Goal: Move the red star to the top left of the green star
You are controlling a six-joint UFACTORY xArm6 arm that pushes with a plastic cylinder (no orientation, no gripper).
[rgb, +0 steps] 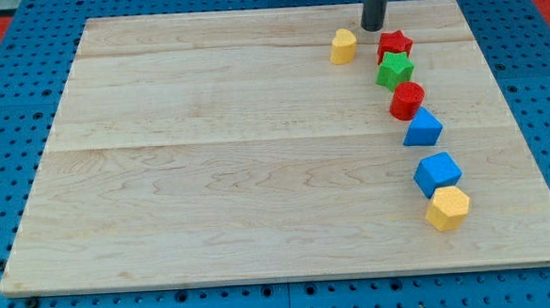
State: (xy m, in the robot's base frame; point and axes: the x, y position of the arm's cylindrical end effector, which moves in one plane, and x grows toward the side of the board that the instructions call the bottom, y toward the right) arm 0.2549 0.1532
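The red star (395, 44) lies near the view's top right of the wooden board, touching the green star (394, 70) just below it. My tip (373, 26) stands on the board just up and left of the red star, between it and a yellow block (344, 46) to the left. The rod comes down from the view's top edge.
Below the green star runs a line of blocks: a red cylinder (407, 101), a blue triangular block (423, 127), a blue cube (437, 174) and a yellow hexagonal block (448, 207). The wooden board (209, 157) lies on a blue pegboard surface.
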